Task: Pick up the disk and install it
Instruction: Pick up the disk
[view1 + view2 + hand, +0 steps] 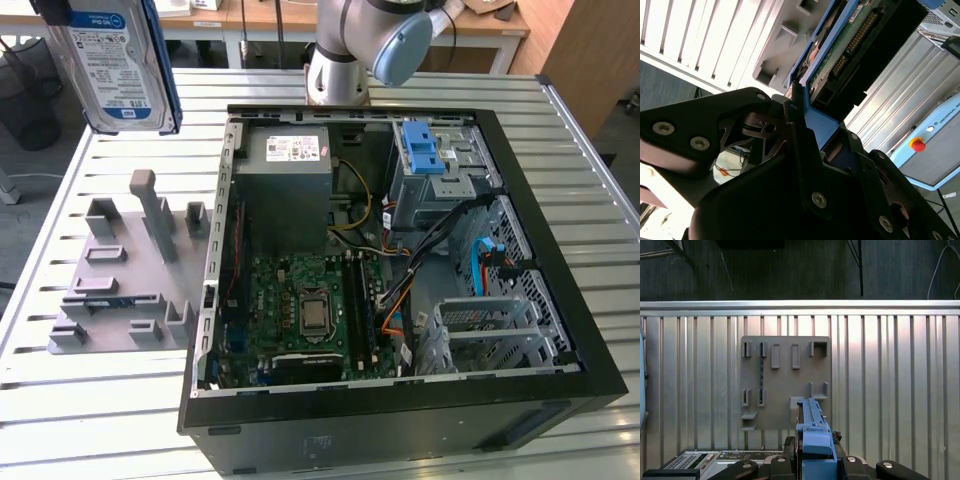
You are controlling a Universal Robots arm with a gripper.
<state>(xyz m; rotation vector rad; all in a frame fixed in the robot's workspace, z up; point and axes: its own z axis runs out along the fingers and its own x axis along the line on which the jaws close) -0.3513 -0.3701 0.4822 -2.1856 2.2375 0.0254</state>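
Counted up: one disk (115,65), one open PC case (400,425), one grey slotted holder plate (120,280) and one slatted metal table (100,420) under it all. Inside the case, one grey power supply box (285,190) and one metal cage with a chunky blue latch (430,165) can be made out. The disk is held up in the air at the exterior view's top left, well clear of the table and off to the side of the case, with its label turned to the camera. It's pinched at its blue-framed end between the jaws, which are clamped on it. In both wrist views that blue frame (815,440) is seen poking out from between them, and the green circuit-board side (850,45) is shown in the second wrist view.
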